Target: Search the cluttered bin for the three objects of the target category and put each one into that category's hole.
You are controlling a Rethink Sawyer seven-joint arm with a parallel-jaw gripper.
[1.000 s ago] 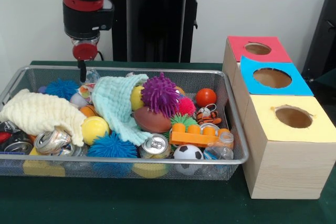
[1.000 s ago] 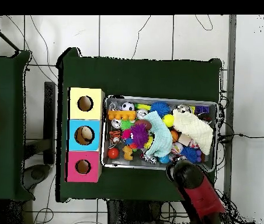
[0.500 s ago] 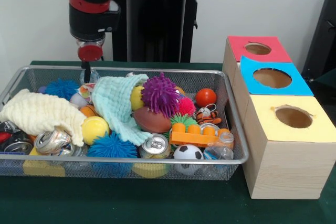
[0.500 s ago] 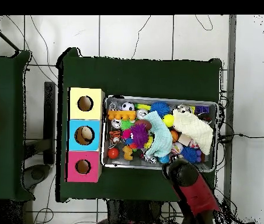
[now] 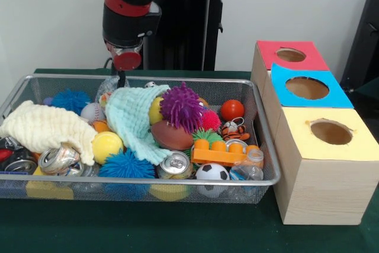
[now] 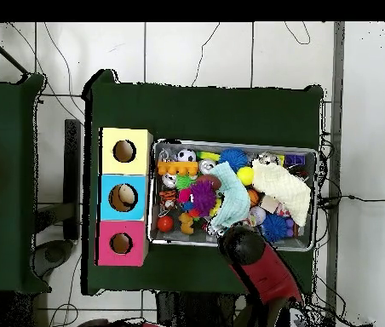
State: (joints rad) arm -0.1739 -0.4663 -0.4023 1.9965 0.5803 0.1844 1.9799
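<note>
Along the bin's point(image 5: 269, 177) near edge lie a soccer ball point(image 5: 212, 172), a crushed can point(image 5: 174, 164) and a blue spiky ball point(image 5: 125, 165); behind them sit an orange block point(image 5: 224, 151), a brown football point(image 5: 173, 135) and a purple spiky ball point(image 5: 182, 106). You cannot yet tell which category is wanted, so lift the mint cloth point(image 5: 131, 119) and cream cloth point(image 5: 44, 127) aside first; they bury much. The pincer point(image 5: 122, 79) hangs at the bin's far edge, just above the mint cloth, its tip thin and dark; whether spread or pressed together, I cannot tell. Come down slowly, clear of the wire rim. The yellow point(image 5: 330, 131), blue point(image 5: 307, 87) and red point(image 5: 291, 55) holes stand beside the bin on the green worktop point(image 5: 177, 229). Beyond is a pale wall.
</note>
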